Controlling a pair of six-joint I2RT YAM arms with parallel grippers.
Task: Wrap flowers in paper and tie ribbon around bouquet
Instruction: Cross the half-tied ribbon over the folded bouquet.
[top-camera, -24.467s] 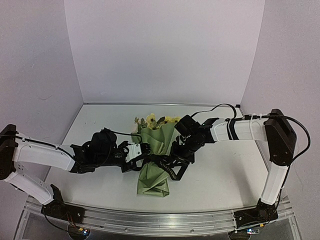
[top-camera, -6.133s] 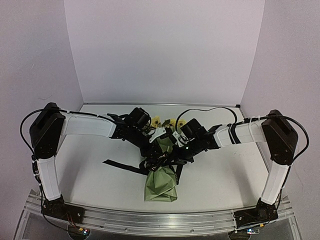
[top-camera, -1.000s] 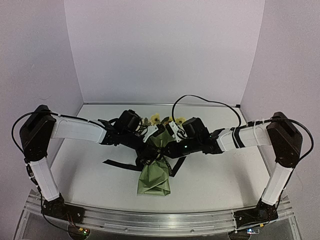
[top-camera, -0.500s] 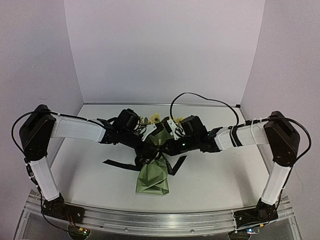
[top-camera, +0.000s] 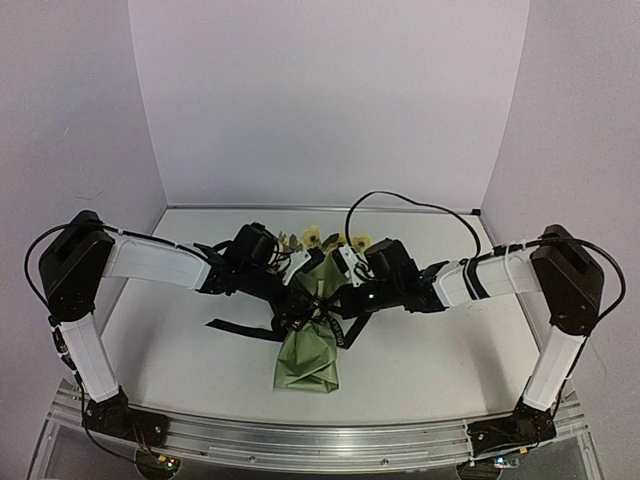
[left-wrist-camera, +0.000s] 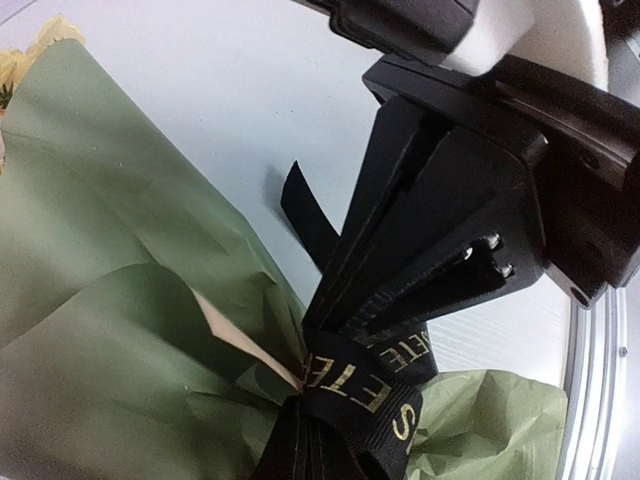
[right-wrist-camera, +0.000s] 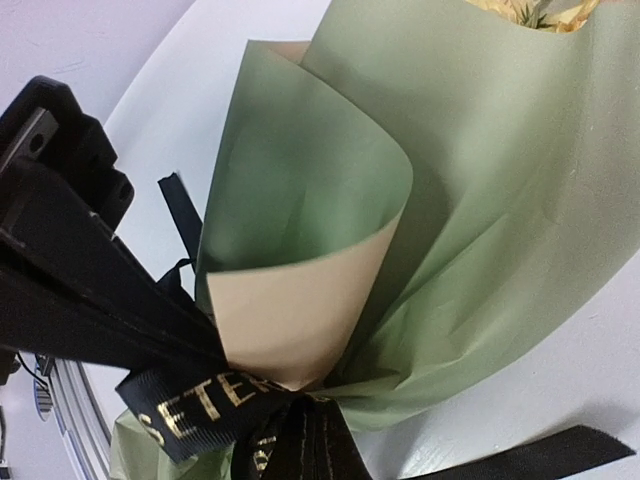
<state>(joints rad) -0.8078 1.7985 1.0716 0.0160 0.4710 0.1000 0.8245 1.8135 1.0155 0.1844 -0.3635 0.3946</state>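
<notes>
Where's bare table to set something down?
Near right: bare table between the bouquet and the right arm. Near left: bare between the ribbon tail and the left arm. Crowded: centre, where left gripper and right gripper pinch the ribbon at the bouquet's waist, tails trailing both sides.

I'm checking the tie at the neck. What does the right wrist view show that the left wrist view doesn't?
Only the right wrist view: the left gripper, shut on the ribbon, and a loose ribbon tail lying on the table at bottom right. Only the left wrist view: the right gripper, its fingers shut on the ribbon at the neck. Both: the olive paper cone, the lettered ribbon cinched round its neck, and a sliver of the flowers at the frame's edge.
</notes>
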